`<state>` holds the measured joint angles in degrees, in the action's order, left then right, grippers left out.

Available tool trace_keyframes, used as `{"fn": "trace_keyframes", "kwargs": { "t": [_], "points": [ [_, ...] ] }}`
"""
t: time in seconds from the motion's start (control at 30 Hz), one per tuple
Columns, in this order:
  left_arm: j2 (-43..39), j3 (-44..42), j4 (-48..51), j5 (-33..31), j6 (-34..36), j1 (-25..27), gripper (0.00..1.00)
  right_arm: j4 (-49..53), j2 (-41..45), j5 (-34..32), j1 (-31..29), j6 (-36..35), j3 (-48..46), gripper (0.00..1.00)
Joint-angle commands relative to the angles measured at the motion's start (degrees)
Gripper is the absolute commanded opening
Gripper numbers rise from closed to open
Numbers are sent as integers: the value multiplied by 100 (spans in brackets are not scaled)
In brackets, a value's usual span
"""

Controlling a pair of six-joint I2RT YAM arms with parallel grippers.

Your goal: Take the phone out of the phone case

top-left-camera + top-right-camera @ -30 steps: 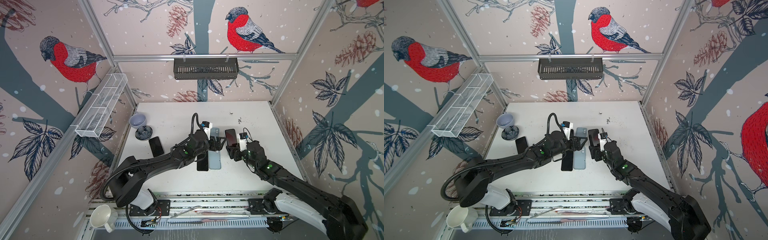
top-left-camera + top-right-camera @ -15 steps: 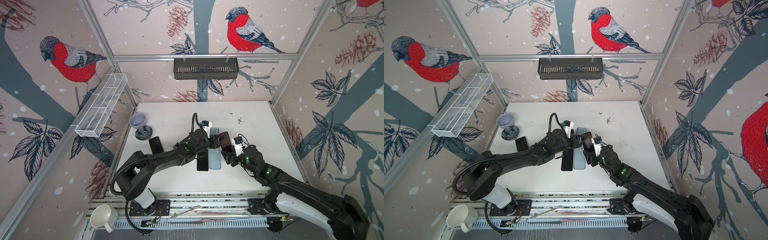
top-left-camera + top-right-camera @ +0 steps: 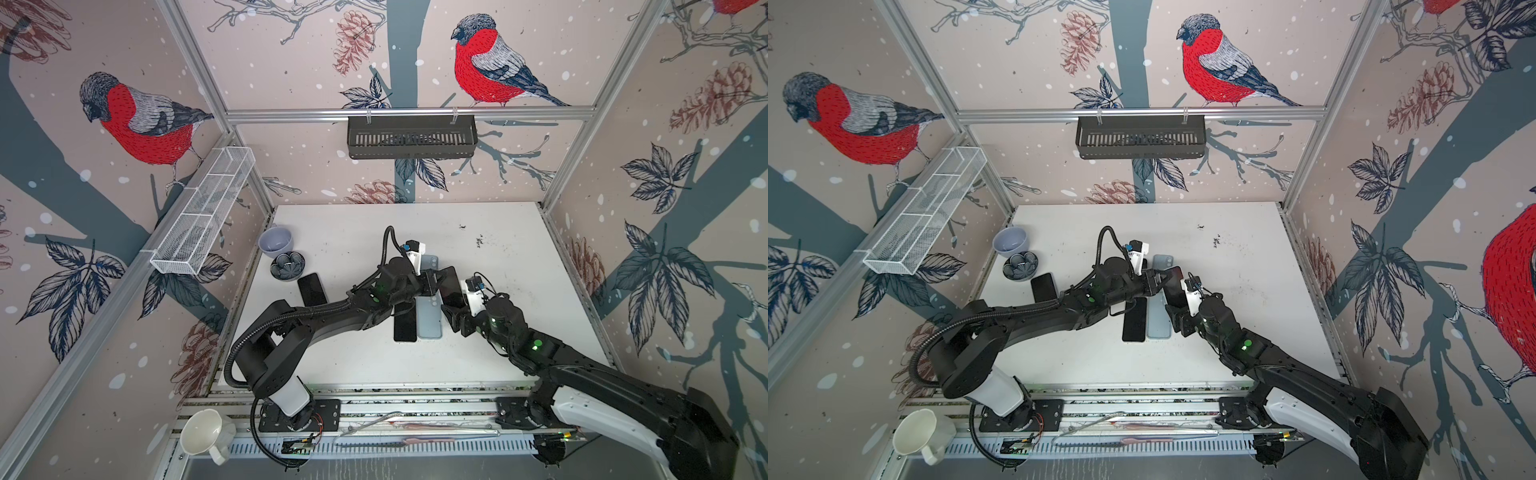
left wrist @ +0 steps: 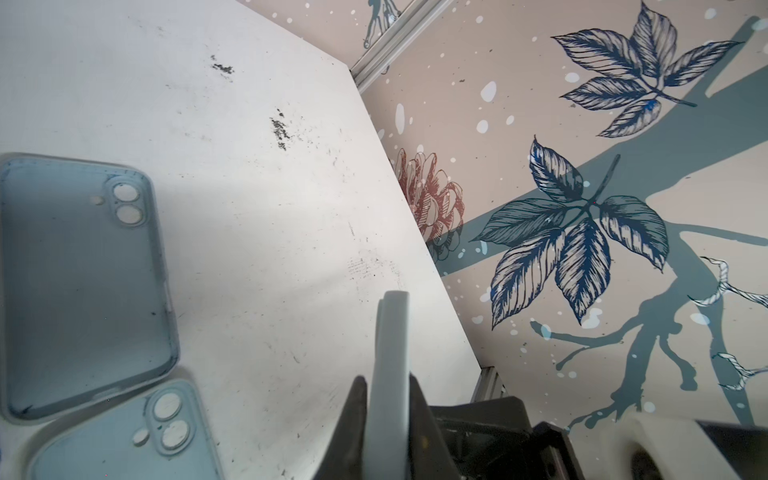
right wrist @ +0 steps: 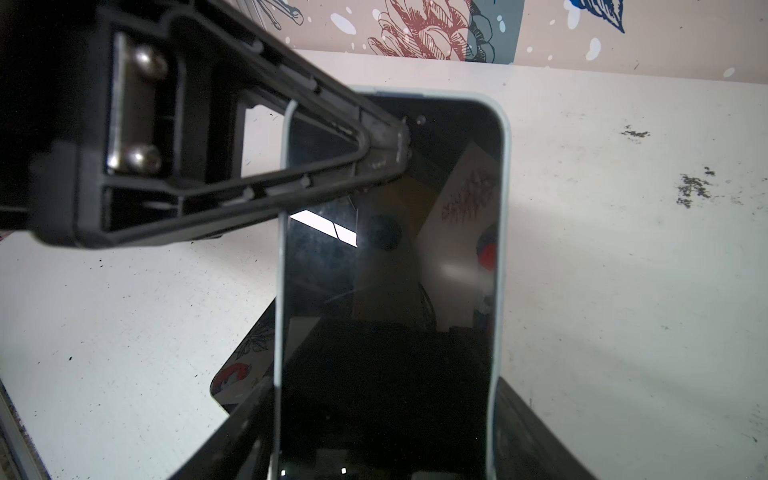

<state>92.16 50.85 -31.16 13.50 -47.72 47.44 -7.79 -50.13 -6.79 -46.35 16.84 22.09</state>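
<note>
Left fingers (image 4: 349, 428) have closed on the phone case (image 4: 390, 374) rim; right fingers (image 5: 528, 440) grip its sides.

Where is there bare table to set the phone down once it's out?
Free: the table right of the arms, its back strip, and the near strip by the rail. Crowded: the centre, where a black phone, an empty case and a second blue case lie under the arms; left edge: bowl, dish, another phone.

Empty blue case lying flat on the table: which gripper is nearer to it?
Left. The left gripper, pinching the top edge of the cased phone, is just next to the empty case; the right gripper, holding that phone's lower end, sits farther back toward the robot's base.
</note>
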Motion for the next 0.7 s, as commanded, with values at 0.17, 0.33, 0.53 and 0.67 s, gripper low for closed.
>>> {"fn": "trace_keyframes", "kwargs": {
  "t": [0.17, 0.33, 0.53, 0.67],
  "points": [
    [-268, -224, -94, -205, -77, -18, 0, -547, 62, -21, -76, -105, -30, 36],
    [-834, -393, 97, -483, 123, -16, 0, -498, 279, 26, -163, 33, -5, 83],
    [-1957, -848, 300, -1022, 353, -33, 0, -281, 705, 521, -194, 260, 102, 97],
    [-2818, -1343, 260, -1313, 298, -101, 0, -284, 978, 878, -225, 413, 107, 100]
  ]
}}
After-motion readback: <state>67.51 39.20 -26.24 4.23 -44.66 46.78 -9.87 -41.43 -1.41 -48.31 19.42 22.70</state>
